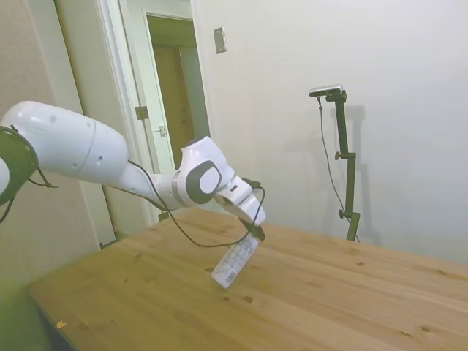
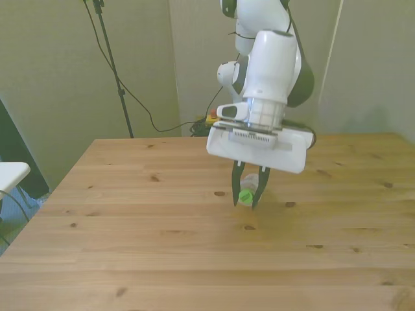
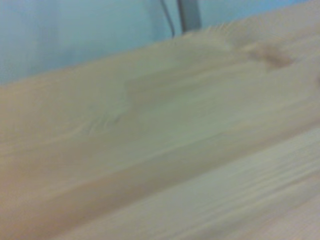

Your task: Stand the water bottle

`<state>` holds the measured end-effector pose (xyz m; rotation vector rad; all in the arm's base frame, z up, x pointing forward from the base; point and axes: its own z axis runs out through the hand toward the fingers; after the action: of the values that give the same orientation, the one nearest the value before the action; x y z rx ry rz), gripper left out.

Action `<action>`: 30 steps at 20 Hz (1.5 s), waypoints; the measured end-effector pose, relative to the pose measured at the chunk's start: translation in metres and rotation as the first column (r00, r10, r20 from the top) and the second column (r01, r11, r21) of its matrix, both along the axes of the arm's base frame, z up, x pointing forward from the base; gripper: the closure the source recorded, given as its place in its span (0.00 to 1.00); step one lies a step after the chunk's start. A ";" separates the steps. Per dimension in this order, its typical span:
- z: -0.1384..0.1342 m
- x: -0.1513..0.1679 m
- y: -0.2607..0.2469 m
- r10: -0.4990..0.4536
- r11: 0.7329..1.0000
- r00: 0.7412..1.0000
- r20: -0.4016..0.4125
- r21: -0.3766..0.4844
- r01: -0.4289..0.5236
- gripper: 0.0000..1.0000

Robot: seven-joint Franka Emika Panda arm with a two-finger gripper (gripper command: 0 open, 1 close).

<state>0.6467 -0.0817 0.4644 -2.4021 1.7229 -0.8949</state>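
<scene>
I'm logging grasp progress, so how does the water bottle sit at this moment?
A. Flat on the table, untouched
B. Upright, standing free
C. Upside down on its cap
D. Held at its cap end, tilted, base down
D: the gripper pinches the water bottle near its green cap, with the body slanting down toward the table.
</scene>
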 end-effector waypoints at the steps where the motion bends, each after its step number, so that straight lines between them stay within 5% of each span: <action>1: 0.011 0.000 -0.006 -0.023 1.000 0.999 0.039 -0.020 0.024 1.00; 7: 0.036 0.005 -0.032 -0.132 0.976 0.962 0.241 -0.137 0.168 1.00; 11: 0.025 0.007 -0.014 -0.105 0.973 0.955 0.278 -0.169 0.156 1.00; 25: -0.026 0.092 0.020 -0.109 0.939 0.813 0.572 -0.209 0.273 1.00; 30: -0.040 0.109 0.024 -0.112 0.932 0.800 0.589 -0.217 0.290 1.00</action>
<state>0.7557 -0.0575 0.4240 -1.7939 1.6958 -1.8011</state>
